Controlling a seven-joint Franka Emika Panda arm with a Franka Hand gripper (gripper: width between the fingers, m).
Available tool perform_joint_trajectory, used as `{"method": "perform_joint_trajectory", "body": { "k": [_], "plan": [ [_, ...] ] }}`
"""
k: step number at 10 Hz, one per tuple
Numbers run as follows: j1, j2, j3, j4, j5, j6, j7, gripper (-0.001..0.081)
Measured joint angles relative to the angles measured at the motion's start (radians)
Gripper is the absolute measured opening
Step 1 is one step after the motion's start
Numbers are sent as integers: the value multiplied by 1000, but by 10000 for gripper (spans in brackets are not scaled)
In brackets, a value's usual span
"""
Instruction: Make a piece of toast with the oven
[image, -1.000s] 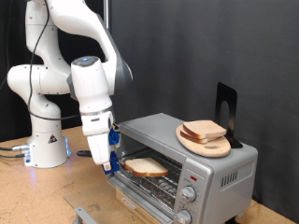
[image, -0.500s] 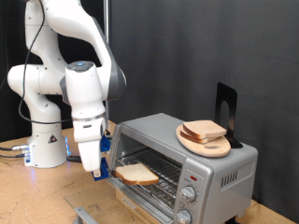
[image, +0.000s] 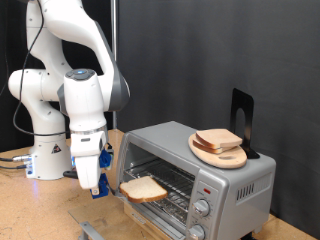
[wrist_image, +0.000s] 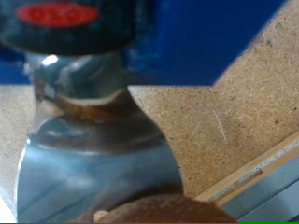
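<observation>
- Toast-making stands early: the gripper (image: 97, 186) hangs low off the open front of the oven (image: 200, 172), toward the desk's near edge, and a metal spatula is held between its fingers. Its jaws are closed on it; the wrist view is blurred metal and blue plastic.
- 1 piece of bread (image: 144, 187) lies on the spatula's blade at the oven mouth, partly sticking out, just beside the gripper.
- Door looks open, so heating seems not begun.
- Spare slices (image: 219, 140) sit on a round wooden board (image: 222, 155) atop the oven.
</observation>
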Motion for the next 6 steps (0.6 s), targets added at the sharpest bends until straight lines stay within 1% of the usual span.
{"method": "perform_joint_trajectory", "body": {
  "k": [3,6],
  "plan": [
    [-1,2,0,15,5,-2,0,491],
    [3,-3,4,40,76,-29,-45,491]
  ]
}}
